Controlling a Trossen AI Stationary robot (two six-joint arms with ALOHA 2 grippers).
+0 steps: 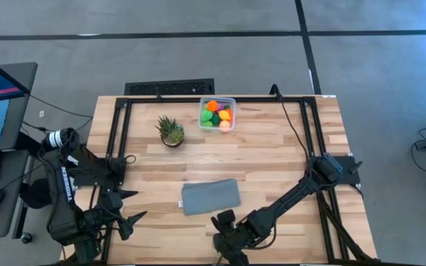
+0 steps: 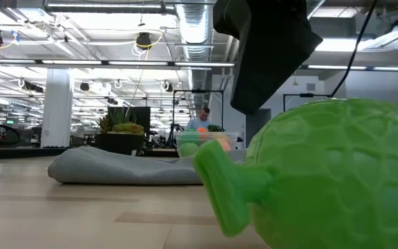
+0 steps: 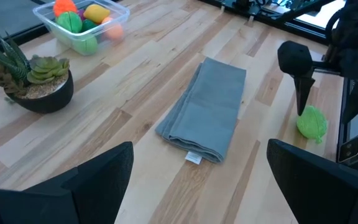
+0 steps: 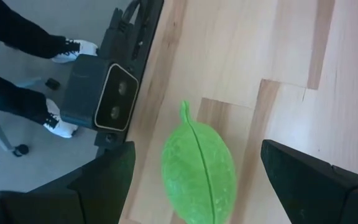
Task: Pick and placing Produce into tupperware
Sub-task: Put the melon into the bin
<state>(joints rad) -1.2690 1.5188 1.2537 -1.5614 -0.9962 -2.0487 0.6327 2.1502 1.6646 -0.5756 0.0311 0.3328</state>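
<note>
Hovering our right gripper (image 4: 191,180) wide open over the last green fruit (image 4: 199,171) by the table's near edge, we straddle it for a grab. The tupperware (image 1: 217,113) seems nearly full. Our left gripper (image 3: 197,180) waits, spread, empty.

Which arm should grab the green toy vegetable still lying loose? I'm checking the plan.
The right. Its open claw hangs directly over the green toy vegetable, one finger either side. The left claw waits at the table's near-left edge, left of the grey cloth.
</note>
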